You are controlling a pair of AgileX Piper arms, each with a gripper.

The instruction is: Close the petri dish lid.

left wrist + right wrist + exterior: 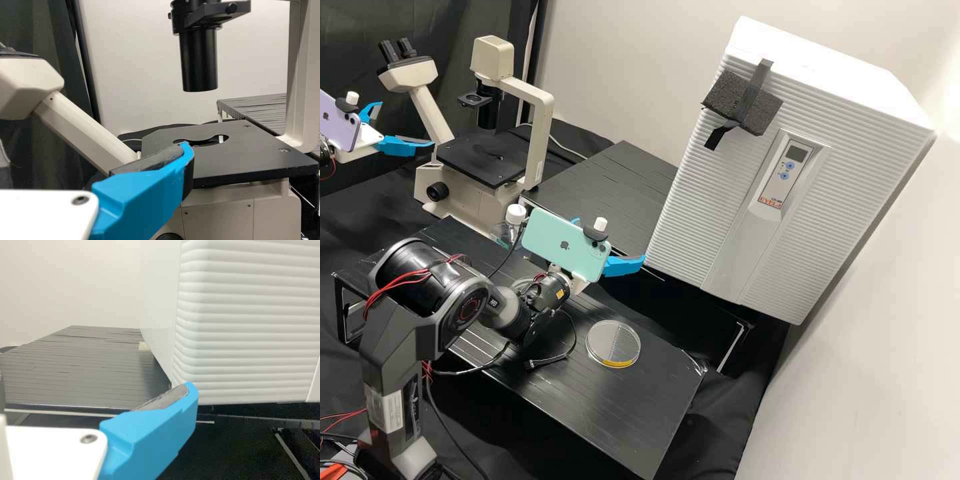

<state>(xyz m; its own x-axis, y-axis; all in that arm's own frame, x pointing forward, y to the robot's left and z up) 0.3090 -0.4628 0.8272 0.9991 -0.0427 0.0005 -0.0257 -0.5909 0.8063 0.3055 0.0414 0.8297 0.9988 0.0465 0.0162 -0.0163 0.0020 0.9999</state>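
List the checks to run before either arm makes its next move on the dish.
1. Petri dish lying flat on the black platform: ok.
2. Lid fully seated on the dish: cannot tell, the clear rims blend together.
3. Right gripper at the dish: not ok, it points toward the white cabinet.
4. Left gripper open and empty: ok.
5. Left gripper at the dish: not ok, it is over by the microscope.

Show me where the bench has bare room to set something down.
Front platform: bare between the petri dish and the near and right edges. Back platform: bare between the microscope and white box. Crowded: around the bottle, and under the right arm and its cable.
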